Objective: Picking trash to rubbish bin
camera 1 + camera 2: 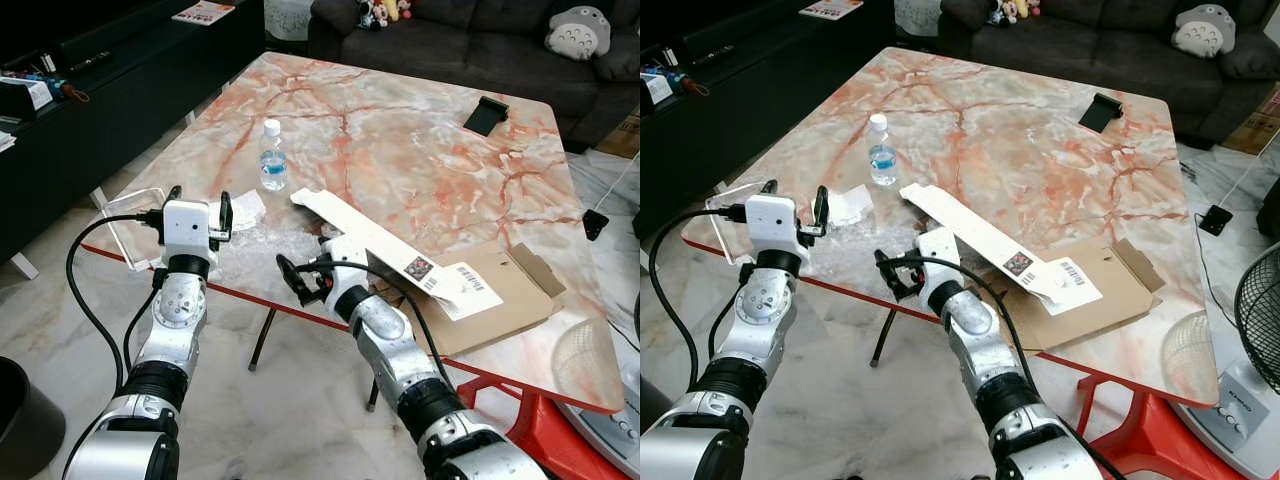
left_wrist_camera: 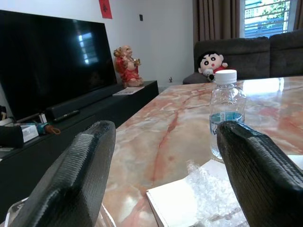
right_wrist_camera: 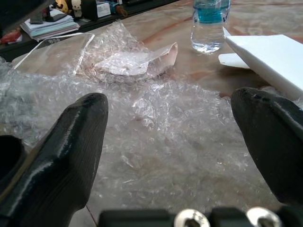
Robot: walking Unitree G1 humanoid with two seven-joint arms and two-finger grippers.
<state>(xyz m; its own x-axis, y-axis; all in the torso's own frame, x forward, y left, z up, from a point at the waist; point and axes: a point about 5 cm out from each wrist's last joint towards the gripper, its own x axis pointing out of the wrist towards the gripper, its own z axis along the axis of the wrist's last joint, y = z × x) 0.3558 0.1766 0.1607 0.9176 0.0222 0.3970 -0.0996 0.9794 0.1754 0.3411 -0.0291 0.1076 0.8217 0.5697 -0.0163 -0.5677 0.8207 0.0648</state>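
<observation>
From the head cameras I am looking down at the marble desk [image 1: 420, 140], where both arms are reaching toward the near edge because that is where the loose rubbish is lying: a sheet of bubble wrap [image 1: 265, 240] spread flat, a white paper scrap [image 1: 247, 208] just beyond it, and a water bottle [image 1: 273, 157] standing upright a little farther in. The left gripper [image 1: 198, 205] is hovering over the desk's near corner, close to the paper scrap, while the right gripper [image 1: 298, 281] is sitting low at the desk edge beside a long white box [image 1: 372, 242] resting on flattened cardboard [image 1: 500, 295]. Through the left wrist camera I am seeing the left jaws spread wide with nothing between them, aiming past the paper scrap [image 2: 175, 203] toward the bottle [image 2: 227, 111]. Through the right wrist camera the right jaws are also gaping wide and empty, lined up on the bubble wrap [image 3: 161, 127], which I judge is the piece to take first; from the head cameras I am seeing a black bin on the floor at the lower left.
</observation>
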